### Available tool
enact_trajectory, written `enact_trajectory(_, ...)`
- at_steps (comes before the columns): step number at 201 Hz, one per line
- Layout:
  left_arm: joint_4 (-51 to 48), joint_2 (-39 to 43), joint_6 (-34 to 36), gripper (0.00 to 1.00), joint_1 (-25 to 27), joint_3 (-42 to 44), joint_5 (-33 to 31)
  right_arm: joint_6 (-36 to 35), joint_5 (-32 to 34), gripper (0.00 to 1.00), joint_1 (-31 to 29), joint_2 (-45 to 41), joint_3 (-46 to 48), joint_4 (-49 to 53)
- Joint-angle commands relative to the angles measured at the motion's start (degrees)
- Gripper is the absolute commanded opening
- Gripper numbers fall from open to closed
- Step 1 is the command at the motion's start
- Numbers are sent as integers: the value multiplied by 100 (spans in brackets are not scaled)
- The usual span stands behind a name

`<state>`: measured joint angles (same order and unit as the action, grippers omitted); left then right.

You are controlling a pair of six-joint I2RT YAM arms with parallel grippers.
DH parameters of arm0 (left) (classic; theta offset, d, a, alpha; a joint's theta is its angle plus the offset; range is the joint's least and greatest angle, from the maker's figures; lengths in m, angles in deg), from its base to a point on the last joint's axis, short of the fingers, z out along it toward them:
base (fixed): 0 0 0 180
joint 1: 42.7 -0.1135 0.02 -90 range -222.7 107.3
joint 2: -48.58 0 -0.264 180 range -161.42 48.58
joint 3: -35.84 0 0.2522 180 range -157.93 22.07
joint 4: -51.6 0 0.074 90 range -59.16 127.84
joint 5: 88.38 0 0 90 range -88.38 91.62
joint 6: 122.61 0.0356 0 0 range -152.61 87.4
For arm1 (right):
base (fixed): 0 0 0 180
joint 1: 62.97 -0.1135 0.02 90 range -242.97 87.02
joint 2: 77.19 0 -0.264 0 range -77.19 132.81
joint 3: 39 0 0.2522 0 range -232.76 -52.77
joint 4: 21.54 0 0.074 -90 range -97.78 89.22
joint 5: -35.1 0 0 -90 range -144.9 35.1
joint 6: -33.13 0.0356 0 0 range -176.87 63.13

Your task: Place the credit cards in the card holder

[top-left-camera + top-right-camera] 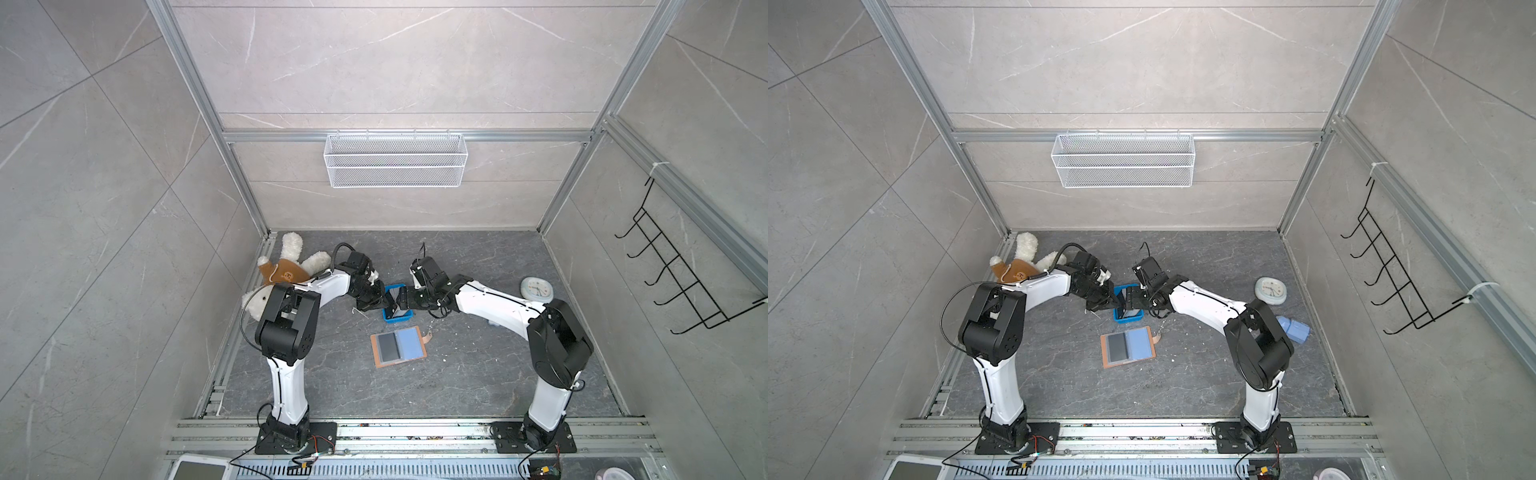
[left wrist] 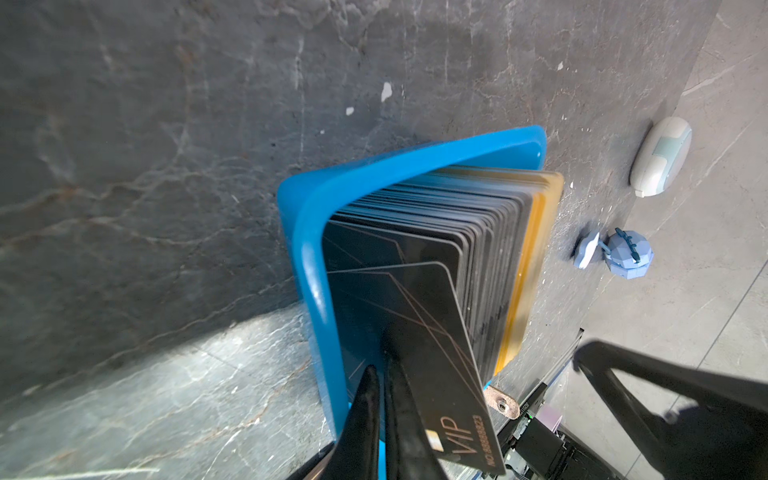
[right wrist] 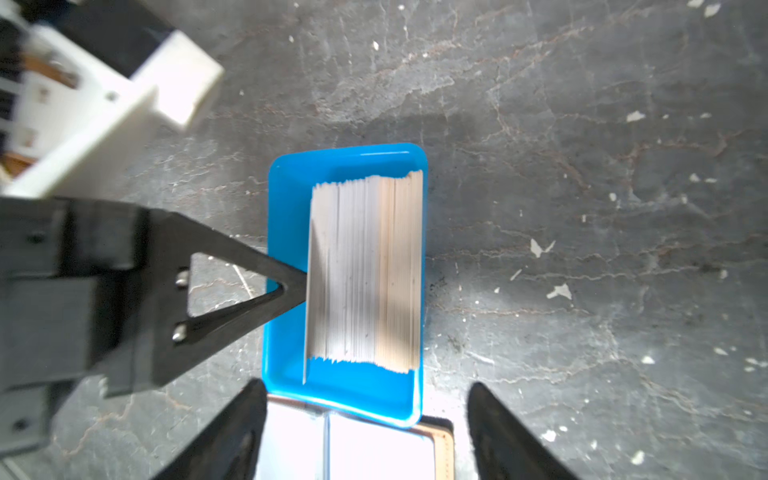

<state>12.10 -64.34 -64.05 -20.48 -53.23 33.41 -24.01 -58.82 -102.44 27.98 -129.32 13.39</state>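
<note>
The left end effector (image 2: 380, 374) has its two black fingers pressed together on a card (image 2: 419, 316), a black one with pale "VIP" lettering, touching its face without gripping it. That card leans away from the stack (image 2: 478, 232), with its far end down inside the tray (image 2: 316, 257). The stack stands on edge in this small blue tray, mostly dark cards with a few gold ones at the far end; from the right wrist view only their pale edges (image 3: 365, 266) show, packed against one long wall of the tray (image 3: 286, 208). The left end effector (image 3: 299, 286) touches the open end of that stack. The right end effector (image 3: 365, 390) hangs over the tray's end with its fingers spread wide and nothing between them. In both top views the two end effectors meet over the tray (image 1: 395, 287) in the middle of the dark worktop (image 1: 478, 365). The holder (image 1: 399, 347) lies open and flat just on the robot's side of the tray, tan-rimmed, with a dark card showing in its left sleeve (image 1: 388, 347) and a bare bluish sleeve on the right. A plush toy (image 1: 291, 257) lies behind the left arm, and a round clock (image 1: 537, 289) sits beside the right arm.
</note>
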Motion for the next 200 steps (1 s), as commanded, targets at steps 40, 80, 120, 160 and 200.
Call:
enact_trajectory(40, -98, -49, 137, 10, 31, -191, 128, 185, -405, 43, -164, 190, -187, -240)
enact_trajectory(80, -98, -46, 137, 10, 37, -198, 127, 227, -399, 35, -191, 435, -346, -228)
enact_trajectory(120, -114, -46, 138, 10, 41, -202, 126, 247, -434, 28, -195, 679, -498, -201)
enact_trajectory(160, -109, -28, 140, 10, 37, -206, 117, 264, -443, 21, -215, 782, -543, -199)
enact_trajectory(200, -121, 20, 139, 10, 37, -200, 71, 302, -418, 9, -218, 753, -513, -210)
